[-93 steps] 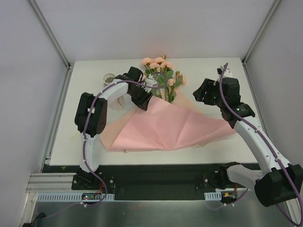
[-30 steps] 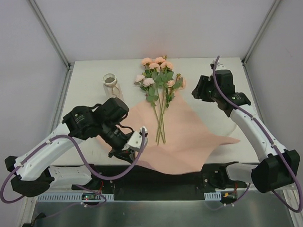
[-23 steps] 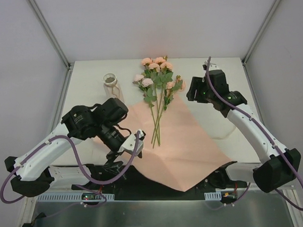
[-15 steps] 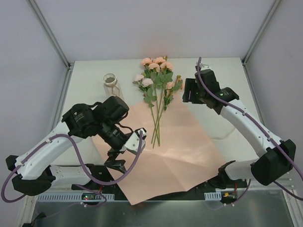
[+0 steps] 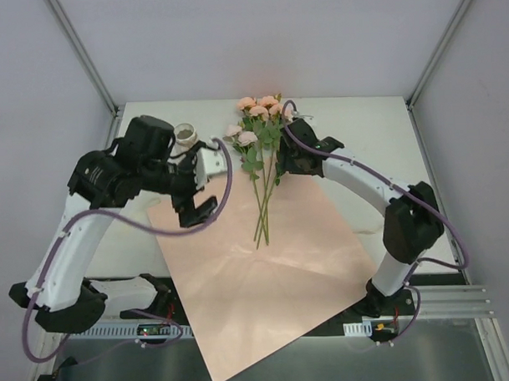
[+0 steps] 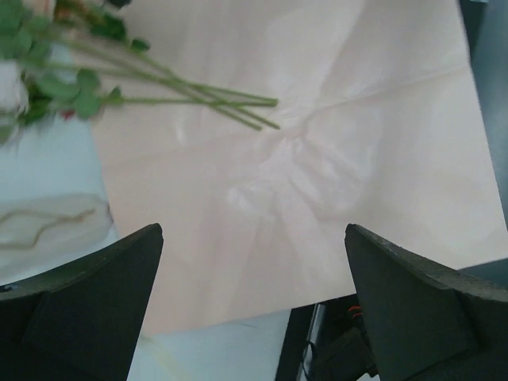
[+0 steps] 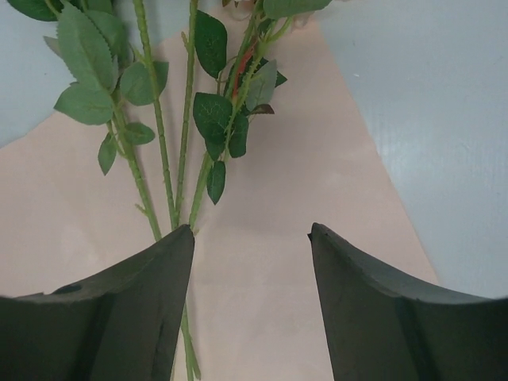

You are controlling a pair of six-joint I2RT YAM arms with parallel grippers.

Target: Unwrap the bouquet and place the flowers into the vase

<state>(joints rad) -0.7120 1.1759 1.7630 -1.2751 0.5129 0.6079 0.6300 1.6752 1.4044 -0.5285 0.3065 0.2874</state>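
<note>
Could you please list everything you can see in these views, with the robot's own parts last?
flowers: several stems, peach and pale pink blooms with green leaves, lying at the far middle of the table, stem ends on the paper sheet.
paper sheet: one, pink, spread flat, near corner reaching past the table's near edge.
vase: one, white, upright at the far left.
table: one, white, under everything.
left arm's fingers: two, black, wide apart above the paper sheet, holding nothing.
right arm's fingers: two, black, apart over the flower stems, holding nothing.
</note>
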